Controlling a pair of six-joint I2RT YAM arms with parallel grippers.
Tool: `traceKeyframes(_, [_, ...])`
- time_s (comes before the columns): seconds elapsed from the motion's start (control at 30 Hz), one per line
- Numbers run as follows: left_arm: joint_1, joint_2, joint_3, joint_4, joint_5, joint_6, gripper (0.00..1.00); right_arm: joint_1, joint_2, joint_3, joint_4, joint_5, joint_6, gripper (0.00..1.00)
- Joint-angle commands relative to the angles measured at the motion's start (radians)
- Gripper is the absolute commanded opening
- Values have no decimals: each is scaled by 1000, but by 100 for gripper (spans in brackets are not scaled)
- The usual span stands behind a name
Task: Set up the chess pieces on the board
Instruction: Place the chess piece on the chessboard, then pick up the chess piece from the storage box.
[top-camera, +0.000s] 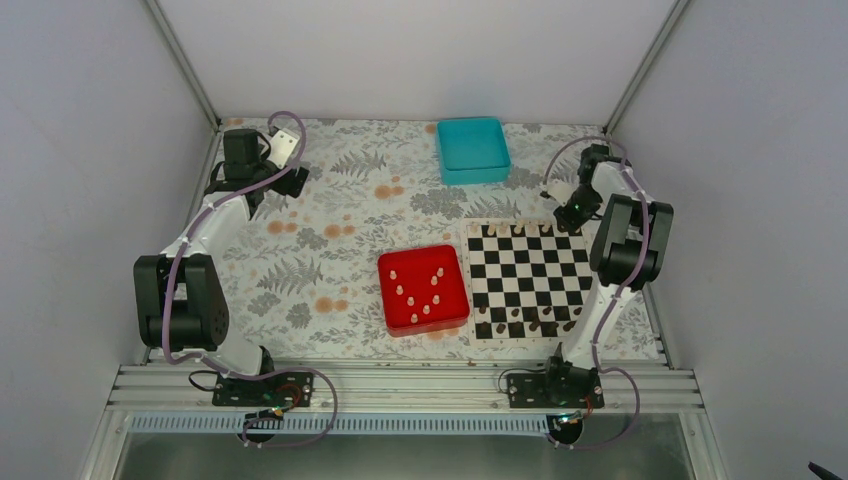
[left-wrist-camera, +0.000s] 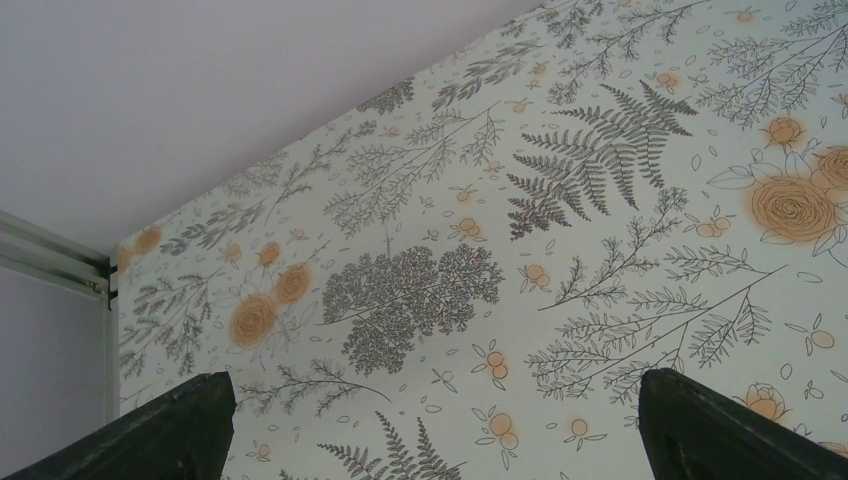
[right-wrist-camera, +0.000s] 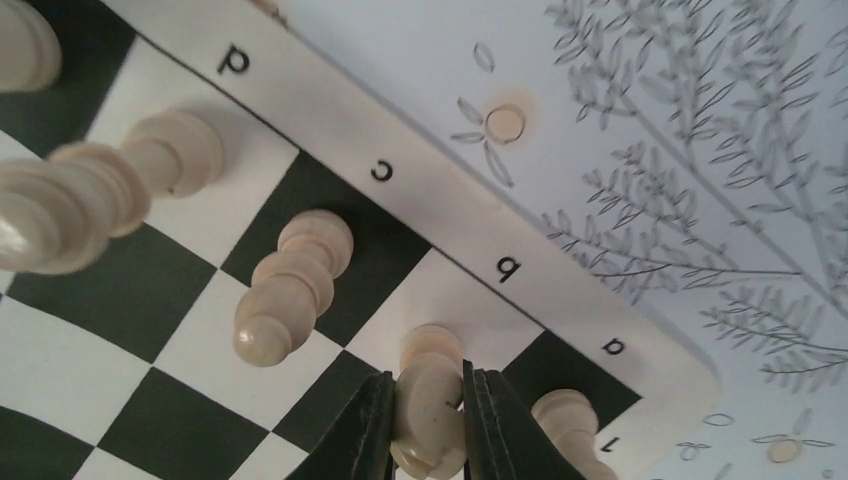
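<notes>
Top view: the board (top-camera: 527, 285) lies on the right half of the table. The red tray (top-camera: 450, 262) is just beside it at its 9 o'clock, and the teal tray (top-camera: 472, 178) is well apart toward 11 o'clock. Several pale chess pieces (top-camera: 411, 301) wait in the red tray, and others line the board's far edge. The right claw (top-camera: 572, 213) hangs over the board's 1 o'clock corner. The left claw (top-camera: 288, 146) is parked far off at the table's 10 o'clock.

Left wrist view: the left claw (left-wrist-camera: 430, 430) is spread wide, with nothing between its fingers and only the flowered tablecloth (left-wrist-camera: 600, 250) below.

Right wrist view: the right claw (right-wrist-camera: 428, 425) is clenched around one pale piece (right-wrist-camera: 430, 385), its fingers pinching the body from either side. That piece's base meets the white square by the letter b. Neighbours stand apart at its 10 o'clock and close by at its 4 o'clock.

The pieces look light, rigid and smooth. They are narrow and easily toppled, so the mid-body pinch seems the safest hold.
</notes>
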Motion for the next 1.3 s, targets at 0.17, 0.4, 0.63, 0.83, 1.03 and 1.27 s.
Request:
traceKeyframes(0.17, [6,-15,-4,9,20,-4,100,-17,-19,-65,37,12,-2,12])
traceKeyframes(0.4, [6,-14,-4,7,21,-4,100,-26,-7,-59,42,10,-4,13])
traceKeyframes(0.63, [6,-7,-3,7,20,-3,100,-28,-9,-45,48,4,-5,25])
traceKeyframes(0.83, [6,-8,-3,9,16,-2,100,-24,-73,29,56,-31,5,41])
traceKeyframes(1.03, [6,-8,-4,9,18,-2,100,52,-162,121,3,-43,7,44])
traceKeyframes(1.27, [6,-14,-3,7,19,-2,100,341,-242,150,-73,-39,37,46])
